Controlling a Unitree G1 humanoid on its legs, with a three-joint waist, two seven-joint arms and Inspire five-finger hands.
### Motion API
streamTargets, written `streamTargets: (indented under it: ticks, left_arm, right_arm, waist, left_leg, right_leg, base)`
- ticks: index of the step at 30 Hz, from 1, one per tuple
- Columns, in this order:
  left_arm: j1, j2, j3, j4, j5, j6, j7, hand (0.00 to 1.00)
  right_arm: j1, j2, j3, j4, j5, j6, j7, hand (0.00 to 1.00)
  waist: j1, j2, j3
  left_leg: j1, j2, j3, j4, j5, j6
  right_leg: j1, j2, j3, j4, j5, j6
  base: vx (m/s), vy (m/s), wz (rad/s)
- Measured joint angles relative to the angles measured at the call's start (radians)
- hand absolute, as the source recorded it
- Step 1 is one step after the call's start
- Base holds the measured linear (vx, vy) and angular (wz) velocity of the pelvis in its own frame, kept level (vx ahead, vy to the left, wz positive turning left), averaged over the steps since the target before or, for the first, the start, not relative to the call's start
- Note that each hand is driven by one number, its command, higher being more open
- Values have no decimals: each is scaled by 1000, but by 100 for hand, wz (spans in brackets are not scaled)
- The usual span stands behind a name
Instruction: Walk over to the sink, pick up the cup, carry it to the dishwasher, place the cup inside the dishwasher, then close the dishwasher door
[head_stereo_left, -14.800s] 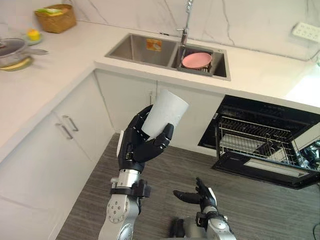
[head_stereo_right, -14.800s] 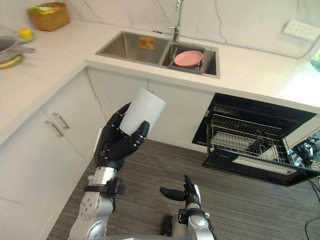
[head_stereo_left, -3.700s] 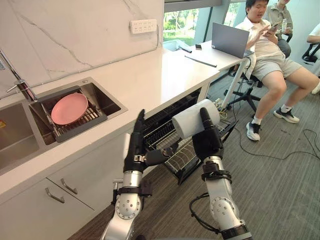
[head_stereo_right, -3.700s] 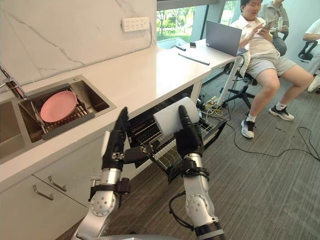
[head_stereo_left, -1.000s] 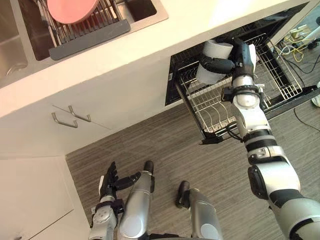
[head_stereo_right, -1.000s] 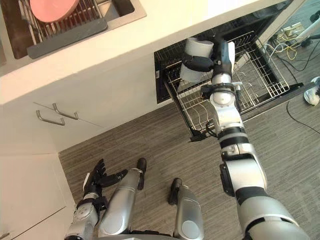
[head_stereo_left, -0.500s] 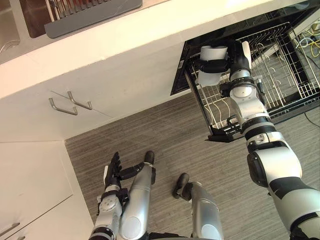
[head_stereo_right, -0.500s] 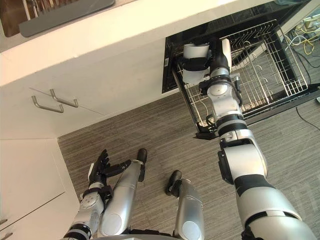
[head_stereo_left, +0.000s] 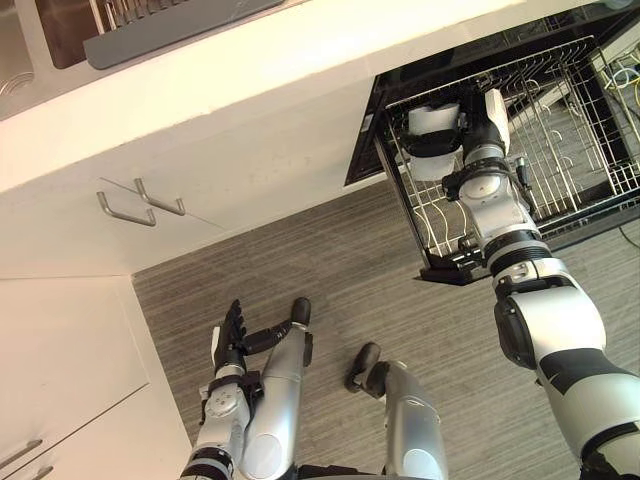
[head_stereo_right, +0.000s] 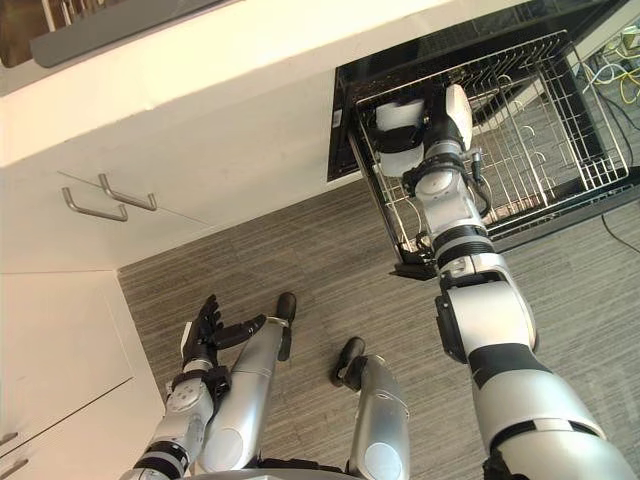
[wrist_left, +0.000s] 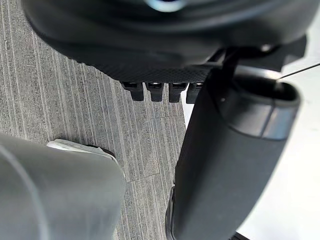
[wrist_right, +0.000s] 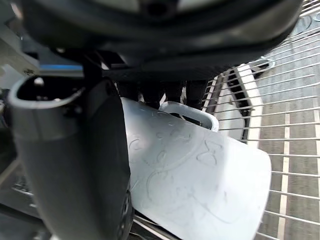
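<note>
Left eye: right hand (head_stereo_left: 468, 128) is reaching over the pulled-out dishwasher rack (head_stereo_left: 570, 140), with its fingers wrapping the white cup (head_stereo_left: 431, 119). The cup is sitting above the rack's left end, by the dishwasher opening. Can't tell whether it is touching the wires. Left hand (head_stereo_left: 231, 331) is hanging low over the floor (head_stereo_left: 330, 250), fingers loosely extended and gripping nothing.

Right eye: same layout. Two cabinet handles (head_stereo_right: 110, 200) are showing well left of the rack.

Left wrist: fingers are pointing out straight with grey floor past them.

Right wrist: thumb (wrist_right: 75, 165) and fingers are clamping the cup. The cup is lying tilted, its handle (wrist_right: 187, 111) is facing the fingers, and rack wires are running behind it.
</note>
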Motion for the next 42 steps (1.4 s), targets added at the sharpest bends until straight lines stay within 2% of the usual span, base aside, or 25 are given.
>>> streamTargets:
  ticks: [11, 12, 19, 24, 31, 37, 42]
  left_arm:
    - [-42, -13, 0, 21, 0, 0, 13, 100]
    - [-47, -16, -2, 21, 0, 0, 13, 100]
    - [-65, -52, -20, 26, 0, -1, 19, 100]
    - [-71, -59, -23, 28, 1, 0, 24, 100]
    - [-72, -60, -23, 31, 1, 0, 28, 100]
    - [-74, -60, -26, 61, 1, 2, 30, 100]
    - [-78, -38, -72, 112, 1, 10, 31, 100]
  right_arm:
    - [26, 3, 42, 13, -3, 0, -2, 0]
    - [32, 5, 38, 13, -2, 0, -6, 100]
    - [47, 32, 2, 19, -23, 0, -11, 100]
    - [55, 60, -21, 58, -30, 27, -11, 100]
    - [89, 74, -47, 45, -26, 29, -32, 100]
    - [172, 102, -46, -191, -20, 30, -61, 100]
    - [350, 131, -44, -511, -30, 28, -81, 100]
  waist:
    - [-4, 3, 0]
    - [-4, 4, -1]
    - [-5, 23, -11]
    - [-4, 23, -11]
    - [-7, 23, -11]
    - [-20, 23, -11]
    - [-37, 20, -12]
  left_leg:
    - [-6, 1, 1, -2, 5, -6]
    - [-5, 1, 1, -3, 6, -7]
    - [-1, 0, 1, -10, 15, -13]
    - [1, 0, 1, -11, 19, -15]
    - [8, 5, 13, -4, 20, -14]
    - [61, 16, 54, -23, 23, -9]
    - [155, 13, 70, -107, 51, -5]
  right_leg:
    - [-6, 0, -2, 0, 0, 0]
    - [-6, -1, -3, 0, 0, -1]
    - [-6, -3, -4, 6, -1, -4]
    - [-7, -5, -6, 17, -4, -8]
    - [-7, -6, 5, 26, -4, -9]
    - [13, -6, 42, 28, -3, -10]
    - [76, -3, 58, -20, 14, -9]
  base:
    - [-28, -13, 0]
    - [-39, -24, 1]
    - [-40, -24, 2]
    - [-46, -24, 2]
    - [-47, -7, -4]
    - [-43, -17, -14]
    - [-17, -42, -8]
